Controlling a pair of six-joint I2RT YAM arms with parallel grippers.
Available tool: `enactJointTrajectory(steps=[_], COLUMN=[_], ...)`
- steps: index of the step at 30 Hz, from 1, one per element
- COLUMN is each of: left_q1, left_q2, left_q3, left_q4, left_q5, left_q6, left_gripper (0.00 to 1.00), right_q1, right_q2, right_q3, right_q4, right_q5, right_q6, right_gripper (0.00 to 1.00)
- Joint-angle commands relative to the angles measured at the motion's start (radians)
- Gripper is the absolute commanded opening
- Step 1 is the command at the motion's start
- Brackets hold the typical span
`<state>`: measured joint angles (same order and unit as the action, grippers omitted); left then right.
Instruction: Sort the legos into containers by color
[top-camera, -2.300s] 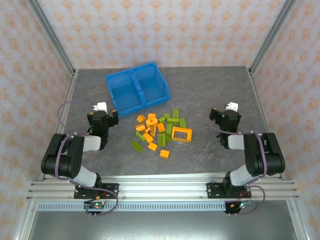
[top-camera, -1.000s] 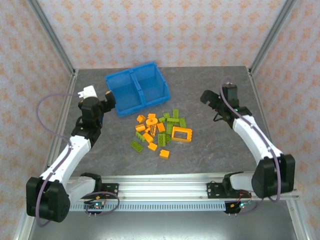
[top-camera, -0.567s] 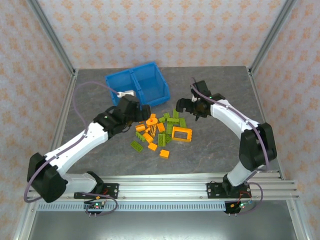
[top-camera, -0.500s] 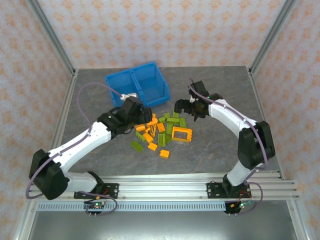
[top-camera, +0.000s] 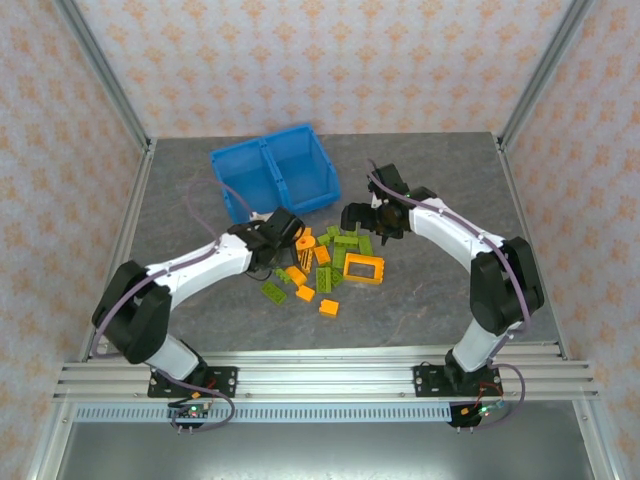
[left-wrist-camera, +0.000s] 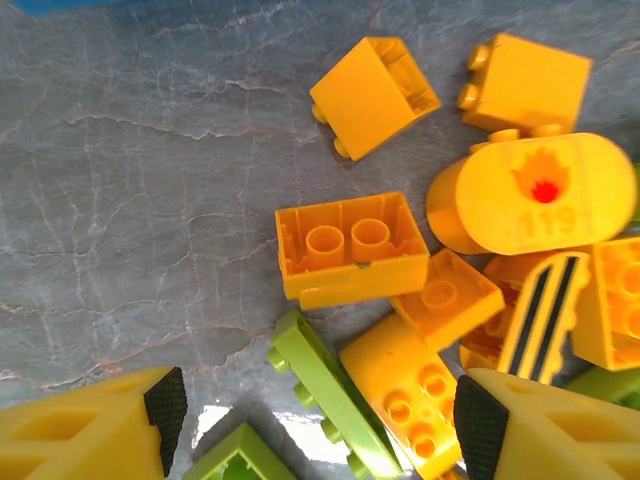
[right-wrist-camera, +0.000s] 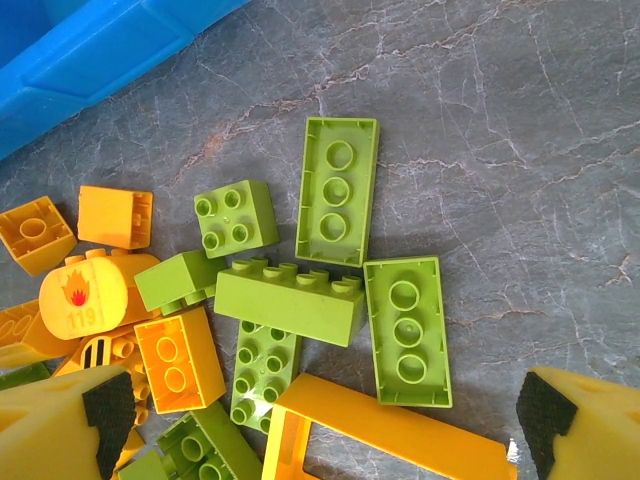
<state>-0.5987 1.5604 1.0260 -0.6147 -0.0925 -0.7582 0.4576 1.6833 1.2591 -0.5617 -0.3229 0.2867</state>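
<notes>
Left tool (left-wrist-camera: 320, 425): moved from beside the bin (top-camera: 272, 170) to the legos (top-camera: 325, 262); half open, closing in, holding nothing.
Right tool (right-wrist-camera: 325, 415): moved there too; wide open.
Legos: on the table (top-camera: 420, 310), in front of the bin.
Sorting: first picks look near.

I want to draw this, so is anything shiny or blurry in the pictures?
Left wrist view: a white glare patch on the grey table by the left claw. Right wrist view: green bricks look sharp, tiny glint beside the orange frame piece. Top view: even light, soft shadows.
</notes>
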Motion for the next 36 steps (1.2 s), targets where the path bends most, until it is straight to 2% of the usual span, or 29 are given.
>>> enactJointTrajectory(steps=[1, 6, 13, 20, 24, 28, 30, 32, 36], left_q1=[0.024, 0.037, 0.042, 0.052, 0.051, 0.055, 0.056, 0.055, 0.055], left_q2=[0.045, 0.108, 0.168, 0.181, 0.179, 0.186, 0.178, 0.14, 0.006], left_q3=[0.041, 0.051, 0.071, 0.022, 0.002, 0.006, 0.006, 0.011, 0.052], left_q4=[0.028, 0.105, 0.121, 0.137, 0.17, 0.174, 0.174, 0.163, 0.123], left_q5=[0.015, 0.018, 0.023, 0.018, 0.019, 0.01, 0.007, 0.007, -0.014], left_q6=[0.017, 0.053, 0.049, 0.013, 0.011, 0.004, 0.001, 0.001, 0.024], left_gripper=[0.74, 0.74, 0.74, 0.63, 0.53, 0.5, 0.46, 0.42, 0.41], right_q1=[0.003, 0.003, 0.004, 0.003, 0.004, 0.005, 0.006, 0.005, 0.005], right_q2=[-0.004, -0.015, -0.017, -0.02, -0.022, -0.029, -0.036, -0.045, -0.064], right_q3=[0.006, -0.004, -0.011, -0.012, -0.013, -0.011, -0.008, -0.003, 0.001], right_q4=[-0.027, -0.03, -0.035, -0.033, -0.033, -0.03, -0.032, -0.04, -0.044], right_q5=[-0.002, 0.014, 0.017, 0.021, 0.018, 0.007, 0.011, 0.017, 0.017], right_q6=[-0.005, -0.005, -0.005, 0.001, 0.006, 0.009, 0.009, 0.008, 0.012], right_gripper=[0.99, 0.99, 0.99, 0.99, 0.99, 0.99, 0.99, 0.99, 0.99])
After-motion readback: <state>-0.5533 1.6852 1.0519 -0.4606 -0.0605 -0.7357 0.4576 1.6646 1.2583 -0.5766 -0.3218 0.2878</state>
